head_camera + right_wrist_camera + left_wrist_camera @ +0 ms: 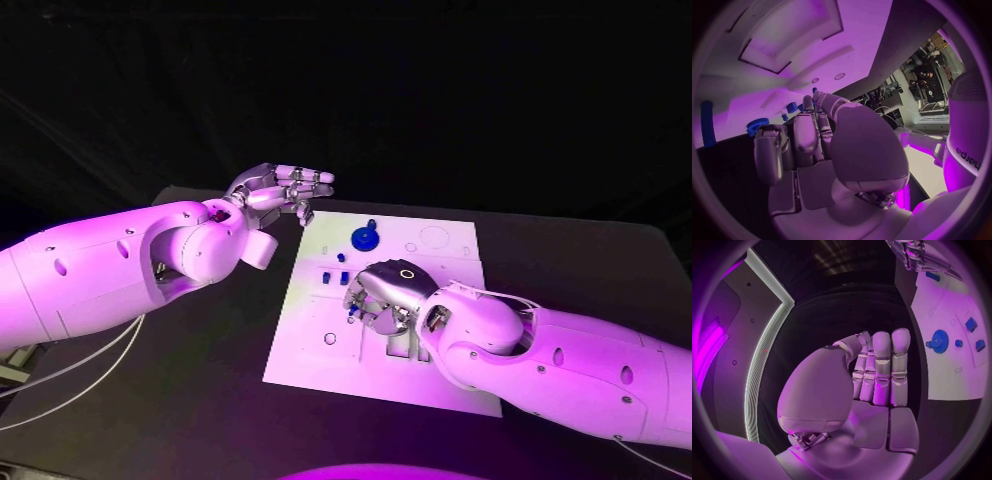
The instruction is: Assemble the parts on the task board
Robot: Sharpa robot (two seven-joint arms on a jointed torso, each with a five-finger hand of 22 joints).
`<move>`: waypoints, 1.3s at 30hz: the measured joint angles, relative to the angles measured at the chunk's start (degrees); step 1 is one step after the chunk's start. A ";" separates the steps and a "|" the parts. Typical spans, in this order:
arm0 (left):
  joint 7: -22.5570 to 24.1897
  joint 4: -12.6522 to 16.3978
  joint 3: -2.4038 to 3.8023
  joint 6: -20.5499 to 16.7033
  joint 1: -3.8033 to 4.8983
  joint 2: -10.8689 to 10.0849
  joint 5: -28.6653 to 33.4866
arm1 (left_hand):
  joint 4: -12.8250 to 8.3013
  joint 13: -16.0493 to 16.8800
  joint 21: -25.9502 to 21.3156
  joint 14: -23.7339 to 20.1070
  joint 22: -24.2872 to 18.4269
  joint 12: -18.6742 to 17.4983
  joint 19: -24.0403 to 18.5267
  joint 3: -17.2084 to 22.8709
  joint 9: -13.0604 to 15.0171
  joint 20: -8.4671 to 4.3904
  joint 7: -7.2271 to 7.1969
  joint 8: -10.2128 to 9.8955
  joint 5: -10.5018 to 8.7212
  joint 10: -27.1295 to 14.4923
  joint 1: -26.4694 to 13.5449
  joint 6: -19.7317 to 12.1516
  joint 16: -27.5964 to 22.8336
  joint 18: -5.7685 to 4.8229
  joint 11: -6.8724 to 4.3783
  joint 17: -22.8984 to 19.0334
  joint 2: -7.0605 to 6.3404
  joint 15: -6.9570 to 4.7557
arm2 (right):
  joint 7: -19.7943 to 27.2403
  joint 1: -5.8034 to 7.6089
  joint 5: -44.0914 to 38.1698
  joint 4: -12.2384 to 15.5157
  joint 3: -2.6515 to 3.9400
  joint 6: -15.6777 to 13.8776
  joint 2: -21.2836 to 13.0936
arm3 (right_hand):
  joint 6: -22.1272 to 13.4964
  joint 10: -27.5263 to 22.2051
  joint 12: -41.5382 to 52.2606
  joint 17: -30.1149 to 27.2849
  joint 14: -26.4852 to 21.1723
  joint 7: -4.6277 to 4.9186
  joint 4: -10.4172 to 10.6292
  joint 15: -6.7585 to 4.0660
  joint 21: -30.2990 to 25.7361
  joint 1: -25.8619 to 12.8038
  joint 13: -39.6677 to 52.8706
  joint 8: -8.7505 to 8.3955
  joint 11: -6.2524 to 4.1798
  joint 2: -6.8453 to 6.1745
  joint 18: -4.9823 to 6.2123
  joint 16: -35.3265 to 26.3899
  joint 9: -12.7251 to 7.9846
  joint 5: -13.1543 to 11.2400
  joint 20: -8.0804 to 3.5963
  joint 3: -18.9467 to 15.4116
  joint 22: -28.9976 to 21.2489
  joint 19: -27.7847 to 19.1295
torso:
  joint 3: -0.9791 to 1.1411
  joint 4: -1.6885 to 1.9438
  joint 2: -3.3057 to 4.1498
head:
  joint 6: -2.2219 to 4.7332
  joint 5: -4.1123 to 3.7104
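Right hand (387, 295) hovering over task board (433, 385) centre, fingers curling down — grip unclear. Left hand (281, 188) waiting empty, fingers apart, at board's 11 o'clock. Blue gear (366, 239) at 12 — descending slowly advisable.

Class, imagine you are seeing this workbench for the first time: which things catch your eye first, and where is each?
The white task board stands out in the middle of the black table, with a round blue gear near its far edge. The right hand hangs low over the small blue parts at the board's centre. The left hand is raised off the board's far left corner, fingers together, holding nothing.
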 measured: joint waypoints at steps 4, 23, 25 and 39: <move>-0.02 0.00 0.00 0.02 0.00 0.09 0.00 | 0.00 0.00 0.00 0.00 0.00 0.00 0.00 0.00 0.00 0.00 0.00 0.00 0.00 0.00 0.00 0.00 0.00 0.00 0.00 0.00 0.00 0.00 | 0.07 -0.27 -0.21 -0.22 -0.03 0.45 0.31 | 0.00 0.10 -0.01 0.00 0.00 0.00 -0.16 0.00 0.00 -0.08 -0.01 -0.05 -0.08 -0.08 0.00 0.22 0.00 -0.01 0.00 0.16 0.00 0.00 | 0.03 0.00 -0.01 | -0.13 0.21; -0.21 -0.03 0.00 0.18 0.00 0.28 -0.01 | 0.00 0.00 0.00 -0.01 -0.07 0.00 0.00 0.00 -0.05 0.00 0.00 0.00 0.00 -0.19 0.00 0.00 0.00 0.00 0.19 -0.12 0.00 0.01 | 0.08 -0.61 -0.68 -1.27 -0.12 2.45 0.99 | 0.02 0.43 -0.13 0.05 0.00 0.02 -0.16 0.00 0.00 -0.15 -0.07 0.04 -0.35 -0.15 0.00 0.22 -0.03 -0.06 0.00 0.16 -0.01 0.00 | 0.04 0.00 -0.01 | -0.46 0.59; -0.25 -0.03 0.00 0.22 0.00 0.28 -0.01 | 0.00 0.00 0.00 -0.01 -0.07 0.00 0.00 0.00 -0.05 0.00 0.00 0.00 0.00 -0.19 0.00 0.00 0.00 0.00 0.19 -0.12 0.00 0.01 | 0.04 -0.61 -0.83 -1.29 -0.10 2.51 1.01 | 0.10 0.60 -0.23 0.05 0.00 0.10 -0.16 0.00 0.00 -0.16 -0.08 0.07 -0.40 -0.16 0.00 0.22 -0.01 -0.08 0.00 0.16 -0.01 0.00 | 0.03 0.00 -0.01 | -0.47 0.63; -0.48 -0.05 0.00 0.35 0.00 0.40 -0.03 | 0.00 0.00 -0.16 -0.02 -0.15 0.00 0.00 0.00 -0.05 0.00 0.00 0.00 0.00 -0.19 -0.02 0.00 0.00 0.00 0.19 -0.14 0.02 0.02 | -0.44 -0.68 -1.85 -1.58 -0.24 3.69 1.91 | 0.11 0.91 -0.23 -0.20 0.00 0.11 -0.62 0.00 -0.28 -0.66 0.08 0.04 -0.50 0.08 0.01 0.22 0.24 0.10 0.00 -0.50 -0.02 0.00 | 0.02 -0.02 0.00 | -0.49 0.63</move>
